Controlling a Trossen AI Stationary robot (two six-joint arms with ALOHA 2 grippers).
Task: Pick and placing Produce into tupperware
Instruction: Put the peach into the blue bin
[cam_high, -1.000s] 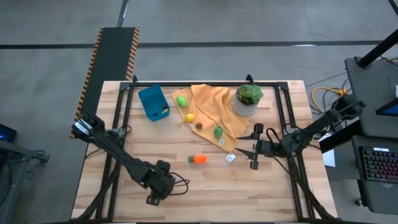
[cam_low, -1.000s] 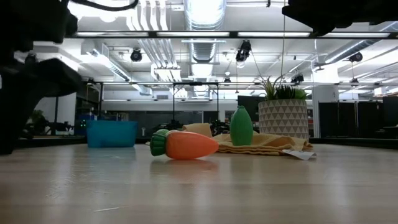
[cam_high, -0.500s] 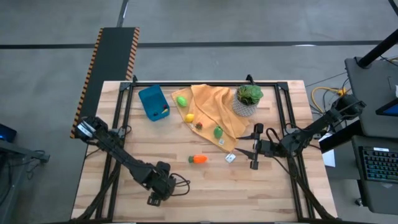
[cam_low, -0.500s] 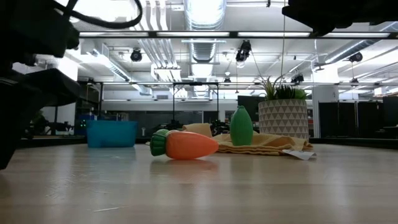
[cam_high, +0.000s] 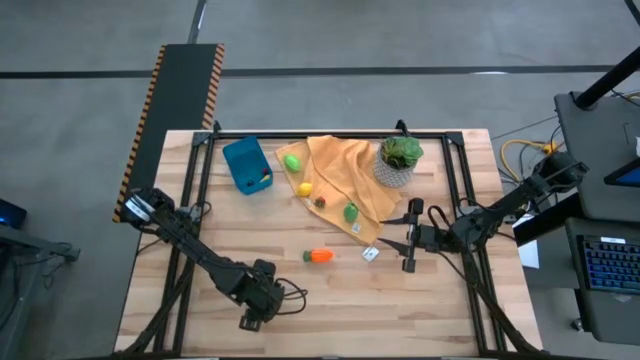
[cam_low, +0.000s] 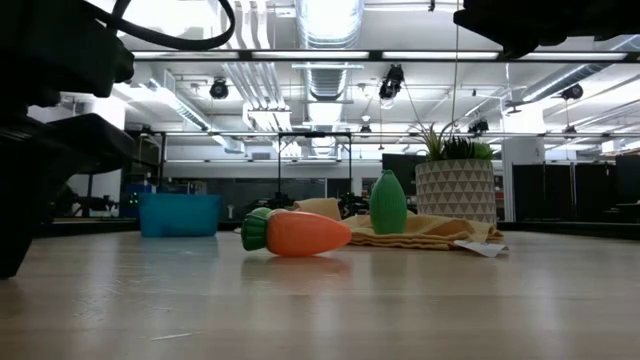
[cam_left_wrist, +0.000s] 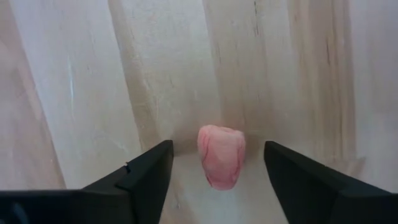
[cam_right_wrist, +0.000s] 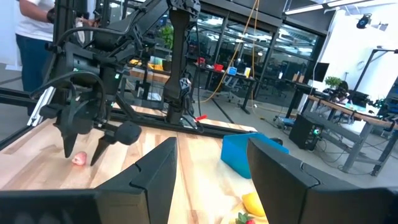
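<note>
I have the left claw (cam_left_wrist: 214, 163) down over the wooden tabletop (cam_high: 420, 310) at its near edge, fingers spread with a small pink toy piece of produce (cam_left_wrist: 221, 155) lying between the tips, untouched on either side. I take this as the pick step: the next move calls for closing squarely on that pink piece, lifting, then carrying it well away to the small blue rectangular plastic tupperware (cam_high: 246, 164) at the far side of the tabletop.

The right claw (cam_high: 407, 243) waits with its fingers apart, hanging above the tabletop just beside the orange-yellow cloth (cam_high: 345, 180).

My count:
- One blue tupperware, already holding something small that I can't make out.
- One orange toy carrot (cam_high: 319, 256), between the two claws.
- On the cloth: two green pieces, one yellow, one small red.
- One pink piece at the left claw.
- One leafy potted plant (cam_high: 398, 160).
</note>
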